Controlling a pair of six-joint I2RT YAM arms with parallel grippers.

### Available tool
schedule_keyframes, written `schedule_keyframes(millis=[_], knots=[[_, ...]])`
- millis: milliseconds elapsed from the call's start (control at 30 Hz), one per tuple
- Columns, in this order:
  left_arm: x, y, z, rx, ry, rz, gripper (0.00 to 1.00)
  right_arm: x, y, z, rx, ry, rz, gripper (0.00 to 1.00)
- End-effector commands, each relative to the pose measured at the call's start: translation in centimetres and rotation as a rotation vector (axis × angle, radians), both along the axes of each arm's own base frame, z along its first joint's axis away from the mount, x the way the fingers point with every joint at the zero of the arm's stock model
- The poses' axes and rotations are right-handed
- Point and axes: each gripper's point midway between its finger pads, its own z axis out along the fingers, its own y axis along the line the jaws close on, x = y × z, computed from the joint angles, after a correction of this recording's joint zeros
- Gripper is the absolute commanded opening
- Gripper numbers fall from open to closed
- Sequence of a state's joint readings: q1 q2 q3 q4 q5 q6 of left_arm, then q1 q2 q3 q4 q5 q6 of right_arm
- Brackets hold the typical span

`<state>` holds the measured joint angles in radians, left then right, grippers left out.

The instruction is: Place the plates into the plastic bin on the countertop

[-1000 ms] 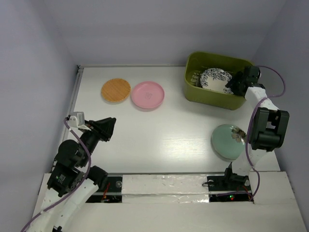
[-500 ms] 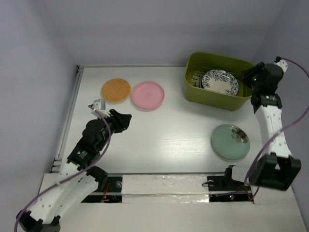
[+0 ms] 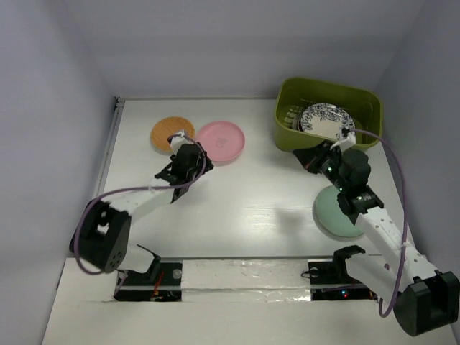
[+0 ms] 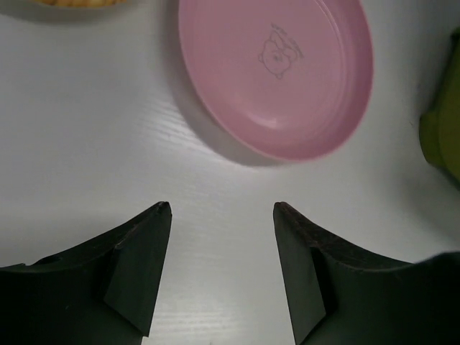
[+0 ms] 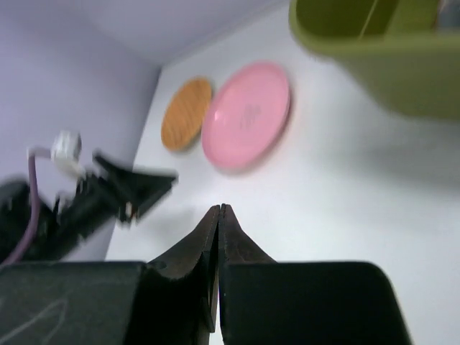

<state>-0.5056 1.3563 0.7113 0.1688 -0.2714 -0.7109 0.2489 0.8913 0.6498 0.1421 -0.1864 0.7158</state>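
A pink plate and a wood-tan plate lie side by side at the back left of the white countertop. My left gripper hovers open just short of the pink plate's near rim, with nothing between its fingers. The olive plastic bin at the back right holds an upright blue-white patterned plate. A mint green plate lies at the front right, partly under my right arm. My right gripper is shut and empty, in front of the bin.
A metal rail runs along the countertop's left edge. Lilac walls close in the back and both sides. The bin's corner shows at the right edge of the left wrist view. The left arm appears blurred in the right wrist view.
My left arm has stretched forward from the front left to the pink plate, opening its jaws. My right arm has left the bin, swung up in front of it, and shut its jaws.
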Motion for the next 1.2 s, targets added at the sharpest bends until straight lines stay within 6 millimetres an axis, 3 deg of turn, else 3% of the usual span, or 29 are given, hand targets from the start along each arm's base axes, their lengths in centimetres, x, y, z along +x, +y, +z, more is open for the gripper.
schedule_keyframes(millis=[0,67,100,133,300,367,433,567,633,667,767,800,933,1000,1100,1167], knots=[[4.7,0.3,2.5,-0.021,-0.098,0.092,0.55,-1.8,2.0,1.5,0.032,-0.095,0.111,0.03],[6.3,-0.1,1.1,0.0,-0.06,0.085,0.54,-3.1,3.2,0.0,0.031,-0.08,0.169,0.04],[6.9,0.0,-0.8,0.026,-0.016,0.085,0.54,-3.4,3.2,-0.1,0.032,-0.086,0.178,0.04],[7.9,-0.5,-0.3,0.026,-0.022,0.081,0.54,-3.8,3.3,-0.9,0.029,-0.071,0.193,0.05],[9.9,-1.5,-2.8,0.061,0.056,0.05,0.52,-5.0,4.2,-1.7,0.034,-0.074,0.262,0.07],[10.6,-1.8,-3.8,0.055,0.082,0.038,0.45,-5.2,4.5,-1.9,0.035,-0.075,0.281,0.08],[10.7,-1.9,-4.9,0.038,0.108,0.027,0.29,-5.3,4.7,-1.9,0.031,-0.08,0.296,0.09],[10.1,-1.4,-6.5,0.035,0.132,0.033,0.19,-5.1,4.6,-1.9,0.029,-0.079,0.292,0.11],[9.5,-1.1,-6.9,0.038,0.14,0.04,0.0,-5.0,4.5,-1.8,0.037,-0.087,0.279,0.14],[9.4,-1.0,-6.8,0.036,0.134,0.041,0.0,-4.9,4.4,-1.7,0.039,-0.091,0.273,0.16],[9.1,-1.0,-5.0,0.011,0.089,0.032,0.0,-4.3,4.3,-2.1,0.035,-0.083,0.253,0.33],[8.9,-1.1,-4.2,-0.006,0.072,0.025,0.0,-3.9,4.4,-2.8,0.024,-0.062,0.251,0.44],[6.7,-1.7,1.0,-0.114,-0.049,-0.017,0.0,-2.4,4.7,-3.6,-0.009,-0.025,0.233,0.69],[5.8,-1.6,2.5,-0.143,-0.088,-0.023,0.0,-1.7,4.6,-3.6,-0.026,-0.019,0.216,0.8],[3.3,-2.0,4.3,-0.183,-0.13,-0.069,0.0,-0.8,5.1,-4.4,-0.06,0.018,0.212,0.89],[1.6,-2.1,5.2,-0.2,-0.156,-0.096,0.0,-0.3,5.7,-5.9,-0.087,0.062,0.213,0.9]])
